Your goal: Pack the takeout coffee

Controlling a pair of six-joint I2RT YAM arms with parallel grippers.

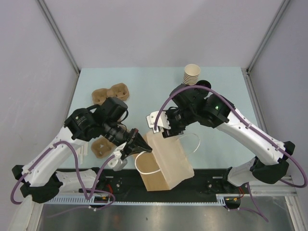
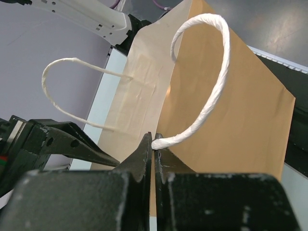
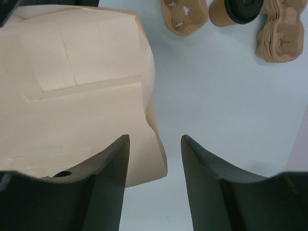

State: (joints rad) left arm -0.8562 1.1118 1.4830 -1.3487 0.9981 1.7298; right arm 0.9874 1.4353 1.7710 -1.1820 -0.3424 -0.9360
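My left claw (image 2: 153,144) is pinched on the bag (image 1: 166,163) at its handle. The right claw (image 3: 155,142) hangs open at the bag's edge. The coffee (image 3: 237,10) stands on the bench (image 3: 216,96) among carriers (image 3: 185,14), apart from the bag. I'd hold the mouth wide, then reach the right claw across.

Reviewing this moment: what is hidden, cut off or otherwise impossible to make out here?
- The takeout coffee: in the right wrist view it is cut off by the top edge; in the top view it is hidden under the left arm.
- Inside of the paper bag: the left wrist view shows only part of it, past the near rim.
- The black lid beside the cup stack: in the top view it is mostly covered by the right arm.
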